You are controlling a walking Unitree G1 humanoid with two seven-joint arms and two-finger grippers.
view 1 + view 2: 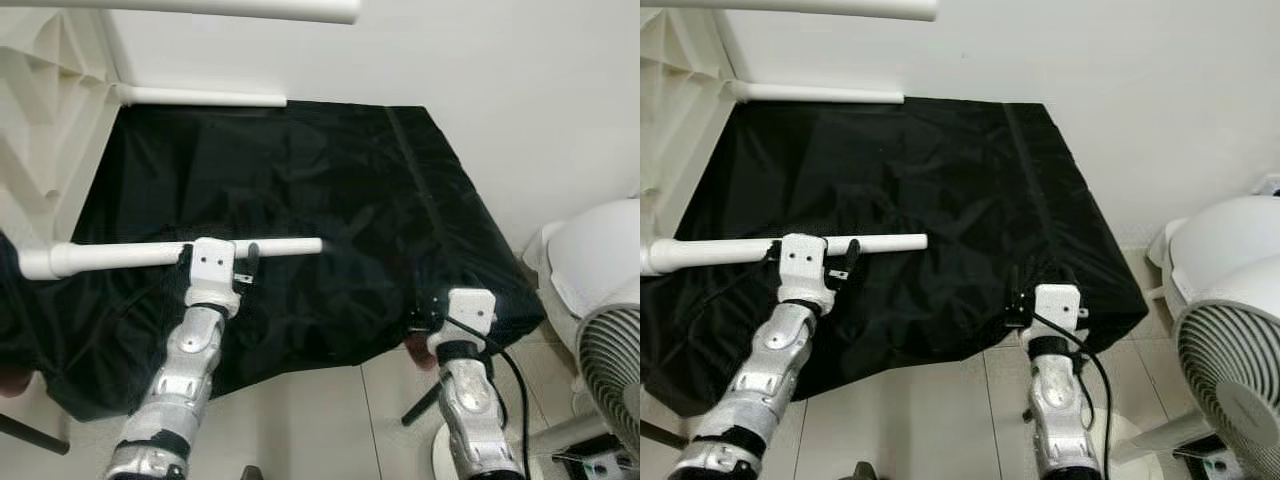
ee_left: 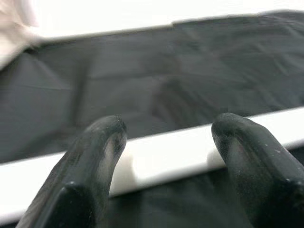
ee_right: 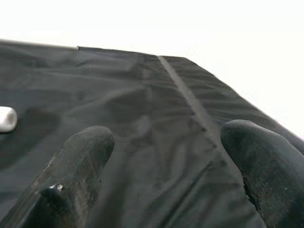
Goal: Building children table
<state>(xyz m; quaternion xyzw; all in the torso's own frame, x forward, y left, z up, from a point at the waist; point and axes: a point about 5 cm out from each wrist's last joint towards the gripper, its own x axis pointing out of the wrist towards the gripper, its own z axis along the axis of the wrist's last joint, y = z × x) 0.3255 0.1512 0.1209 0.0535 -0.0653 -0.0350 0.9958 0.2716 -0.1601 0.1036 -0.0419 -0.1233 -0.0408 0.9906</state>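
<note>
Two robot hands over a black-draped counter, with three white tubes in sight.

One long white tube (image 1: 160, 255), round and smooth with a thicker collar at its left end, lay across the black cloth (image 1: 330, 190) on the counter, near the front edge. A second white tube (image 1: 205, 97) lay along the back edge by the wall, and a third white tube (image 1: 200, 8) crossed the top of the view. The left hand (image 2: 166, 147) reached forward, its fingers (image 2: 95, 161) apart and both across the long tube, not clamped. The right hand (image 3: 161, 156) hovered at the counter's front right corner, fingers spread, holding nothing. One white fan (image 1: 610, 350) stood at right.
</note>
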